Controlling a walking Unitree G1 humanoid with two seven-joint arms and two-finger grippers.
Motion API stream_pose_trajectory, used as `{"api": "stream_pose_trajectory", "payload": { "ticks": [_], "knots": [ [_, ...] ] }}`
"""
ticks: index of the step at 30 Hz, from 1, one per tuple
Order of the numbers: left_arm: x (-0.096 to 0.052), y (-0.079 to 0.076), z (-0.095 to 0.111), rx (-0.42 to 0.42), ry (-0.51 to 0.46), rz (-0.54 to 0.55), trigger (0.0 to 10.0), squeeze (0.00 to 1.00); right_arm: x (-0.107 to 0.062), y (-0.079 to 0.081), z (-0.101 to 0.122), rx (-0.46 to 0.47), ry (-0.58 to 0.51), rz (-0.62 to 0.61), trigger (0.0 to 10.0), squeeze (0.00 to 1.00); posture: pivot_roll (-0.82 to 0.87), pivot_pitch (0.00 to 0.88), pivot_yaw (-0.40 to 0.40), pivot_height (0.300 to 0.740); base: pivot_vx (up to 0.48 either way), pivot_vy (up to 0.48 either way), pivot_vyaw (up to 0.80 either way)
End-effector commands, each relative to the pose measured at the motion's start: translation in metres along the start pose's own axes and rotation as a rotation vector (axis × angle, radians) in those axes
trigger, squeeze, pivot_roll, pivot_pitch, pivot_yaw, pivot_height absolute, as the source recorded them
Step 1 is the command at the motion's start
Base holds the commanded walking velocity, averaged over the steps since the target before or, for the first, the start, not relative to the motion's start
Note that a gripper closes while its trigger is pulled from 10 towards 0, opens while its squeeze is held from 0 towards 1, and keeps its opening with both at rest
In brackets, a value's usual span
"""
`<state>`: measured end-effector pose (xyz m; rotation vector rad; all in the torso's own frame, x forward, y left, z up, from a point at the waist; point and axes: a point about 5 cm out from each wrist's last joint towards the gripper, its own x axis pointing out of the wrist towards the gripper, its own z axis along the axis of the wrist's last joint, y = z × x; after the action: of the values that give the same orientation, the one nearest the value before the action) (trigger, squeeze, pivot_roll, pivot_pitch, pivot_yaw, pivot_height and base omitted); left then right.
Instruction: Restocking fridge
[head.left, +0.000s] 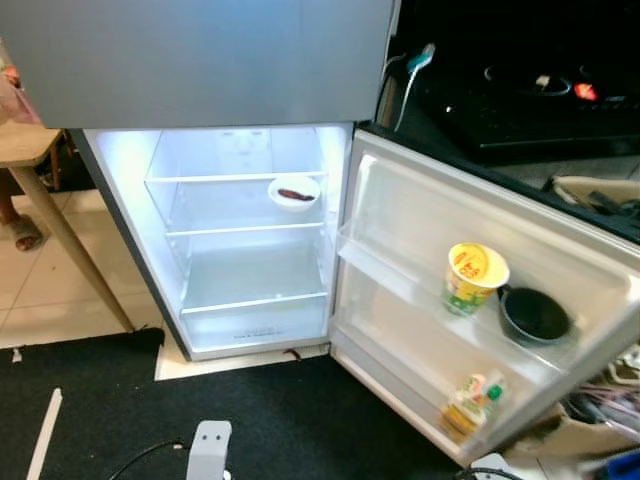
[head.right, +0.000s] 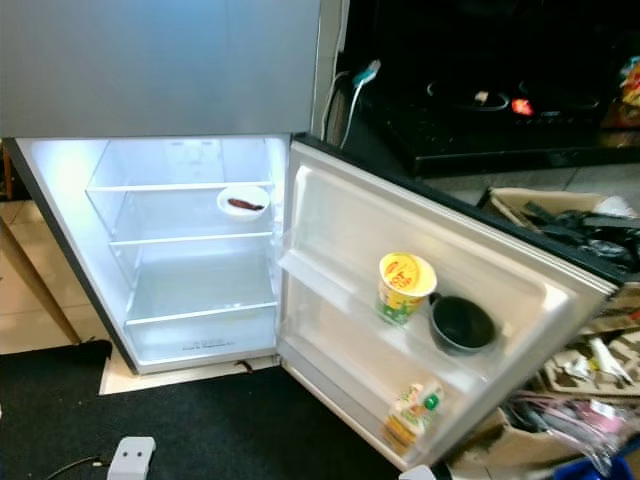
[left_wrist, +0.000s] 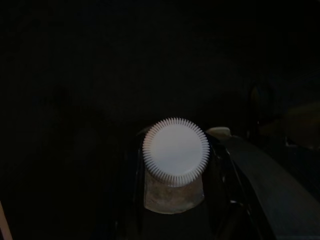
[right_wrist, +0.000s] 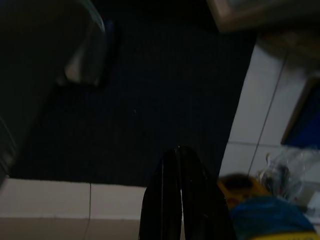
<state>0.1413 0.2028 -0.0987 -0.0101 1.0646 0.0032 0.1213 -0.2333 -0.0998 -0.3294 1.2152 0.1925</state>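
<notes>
Left gripper clamps white-capped bottle, carried low. Right gripper closed, empty, idle. Fridge open: bowl shelved; cup, pan, carton in door. Bottle unstocked.

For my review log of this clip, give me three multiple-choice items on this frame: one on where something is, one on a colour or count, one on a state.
1. Where is the white bowl?
A. On the fridge's middle shelf
B. In the door rack
C. On the floor mat

2. What colour is the cup's lid?
A. Blue
B. Yellow
C. Black

3. How is the lower fridge door?
A. Shut
B. Removed
C. Swung open

Answers:
1. A: the bowl sits at the right end of the middle glass shelf.
2. B: the cup in the upper door rack, beside the dark pan, has a yellow lid with red print.
3. C: the door stands wide to the right and the lit shelves show.
</notes>
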Motion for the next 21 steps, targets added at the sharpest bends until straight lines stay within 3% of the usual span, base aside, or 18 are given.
{"api": "stream_pose_trajectory", "payload": {
  "ticks": [1, 9, 21],
  "knots": [
    [0.0002, 0.0007, 0.0035, -0.002, -0.018, -0.004, 10.0, 0.00, -0.0002, -0.0023, 0.0009, -0.003, 0.001, -0.008, 10.0, 0.00, -0.08, 0.000, -0.010, 0.740, 0.244, 0.000, 0.00],
    [0.0004, -0.0017, 0.0024, 0.016, -0.008, -0.021, 10.0, 0.00, -0.0003, -0.0029, 0.0009, -0.001, 0.001, -0.011, 10.0, 0.00, -0.08, 0.000, -0.010, 0.740, 0.000, 0.000, 0.00],
    [0.0011, -0.0075, 0.0021, 0.003, -0.011, -0.042, 10.0, 0.00, -0.0004, -0.0042, 0.0017, -0.001, 0.000, -0.014, 10.0, 0.00, -0.09, 0.000, -0.013, 0.740, 0.000, -0.385, 0.00]
  ]
}}
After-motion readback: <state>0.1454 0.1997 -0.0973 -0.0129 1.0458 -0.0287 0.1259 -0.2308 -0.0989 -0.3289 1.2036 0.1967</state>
